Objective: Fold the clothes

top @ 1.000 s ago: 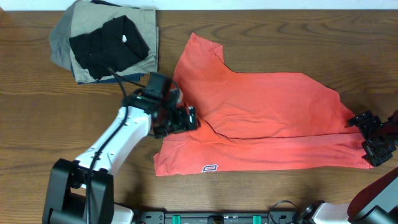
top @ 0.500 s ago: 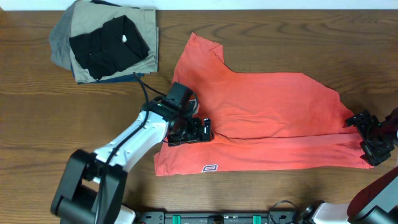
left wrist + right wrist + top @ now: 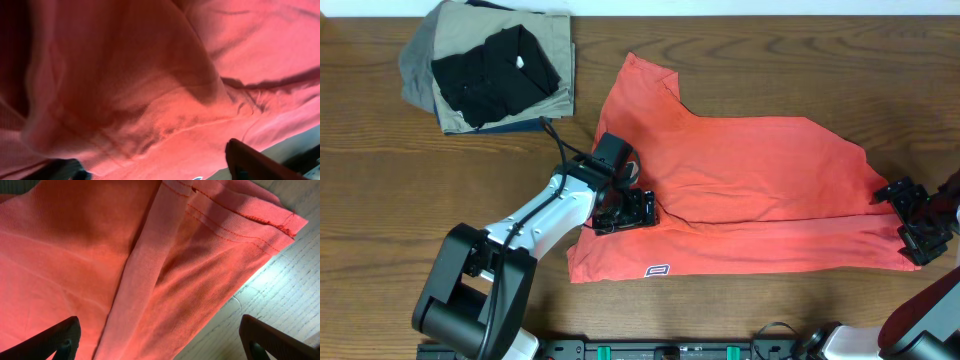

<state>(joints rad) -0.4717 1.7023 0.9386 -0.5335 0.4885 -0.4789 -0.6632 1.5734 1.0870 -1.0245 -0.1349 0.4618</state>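
Left gripper (image 3: 640,208) has pushed further onto the coral-red T-shirt (image 3: 750,180) than a second ago; right gripper (image 3: 908,218) unchanged.

Overhead: shirt lies spread on the wooden table (image 3: 380,200), hem logo (image 3: 657,269) near the front edge. Left gripper on the shirt's left part. Right gripper at its right edge, jaws wide. Folded garments (image 3: 490,65) stacked far left.

Left wrist: bunched shirt cloth (image 3: 125,90) fills the view, fingers (image 3: 255,160) apart either side.

Right wrist: fingers (image 3: 55,337) spread wide over the stitched hem corner (image 3: 240,225), holding nothing.
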